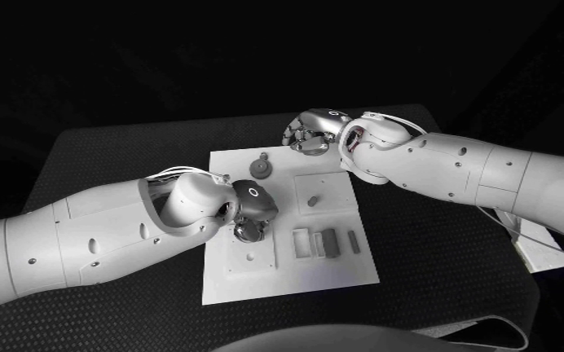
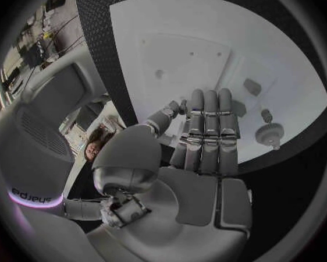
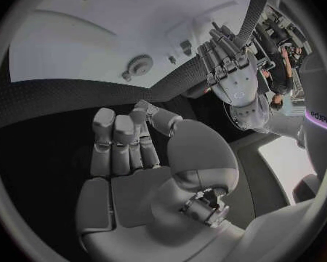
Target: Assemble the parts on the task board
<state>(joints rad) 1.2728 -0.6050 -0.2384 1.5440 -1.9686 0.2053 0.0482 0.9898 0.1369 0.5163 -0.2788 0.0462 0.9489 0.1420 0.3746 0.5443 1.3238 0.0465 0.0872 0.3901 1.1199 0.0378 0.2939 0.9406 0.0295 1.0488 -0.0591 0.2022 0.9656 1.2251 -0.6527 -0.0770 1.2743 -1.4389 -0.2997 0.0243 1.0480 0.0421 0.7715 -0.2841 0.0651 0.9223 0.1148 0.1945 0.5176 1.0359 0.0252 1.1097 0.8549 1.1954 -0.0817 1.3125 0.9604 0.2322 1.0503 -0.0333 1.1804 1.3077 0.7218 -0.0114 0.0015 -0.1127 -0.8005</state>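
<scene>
The white task board [image 1: 235, 275] lies in the middle of the black table. A grey gear part [image 1: 261, 169] sits near its far edge, and a small peg [image 1: 314, 200] lies on a raised square plate. Several grey bars [image 1: 324, 242] lie side by side toward the near right. My left hand [image 1: 250, 208] hovers over the board's left middle, fingers [image 2: 207, 128] straight and side by side, holding nothing. The gear [image 2: 270, 135] lies just beyond them. My right hand [image 1: 311, 134] hangs at the board's far edge, behind the gear [image 3: 140, 64], fingers [image 3: 116, 137] loosely bent and empty.
A raised square plate [image 1: 324, 193] and a second plate [image 1: 253, 256] sit on the board. Black table mat [image 1: 117, 156] surrounds the board on all sides. A pale object [image 1: 540, 246] lies at the table's right edge.
</scene>
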